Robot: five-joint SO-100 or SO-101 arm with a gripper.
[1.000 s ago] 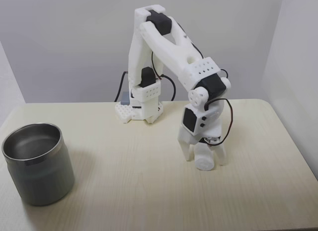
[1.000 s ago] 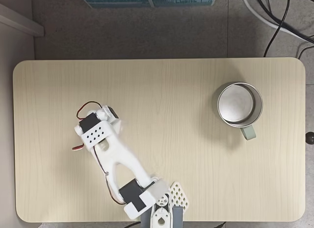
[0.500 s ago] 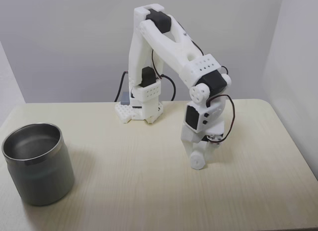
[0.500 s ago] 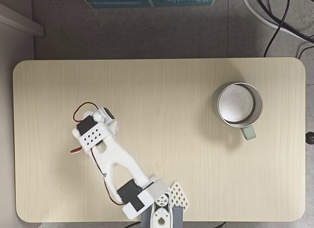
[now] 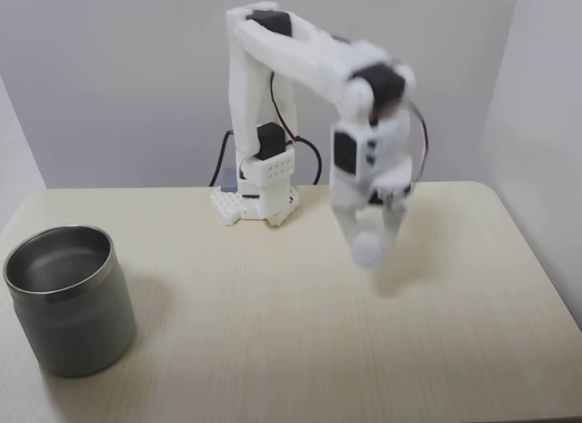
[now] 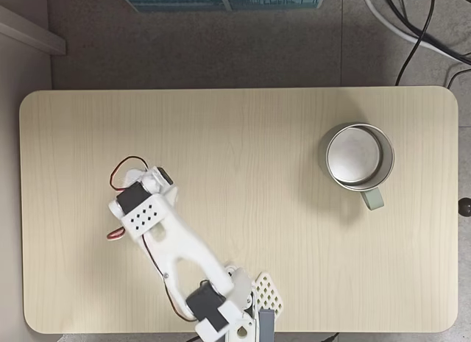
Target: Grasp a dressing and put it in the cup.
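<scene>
No readable writing or brand marks from my station. Arm reared up, elbow high, wrist pointing down; motion blur on the forearm. Gripper [image 5: 369,246] hangs above the table [image 5: 273,350], its fingers clamped on the dressing [image 5: 367,249], a small white roll clear of the wood. Steel cup [image 5: 69,298] stands at the table's left front corner in the front fixed view, well apart from the gripper. From above, cup [image 6: 359,157] sits right, arm [image 6: 158,224] left.

Pale wood table [image 6: 243,136], cup [image 6: 359,157], arm base [image 5: 256,194]
</scene>
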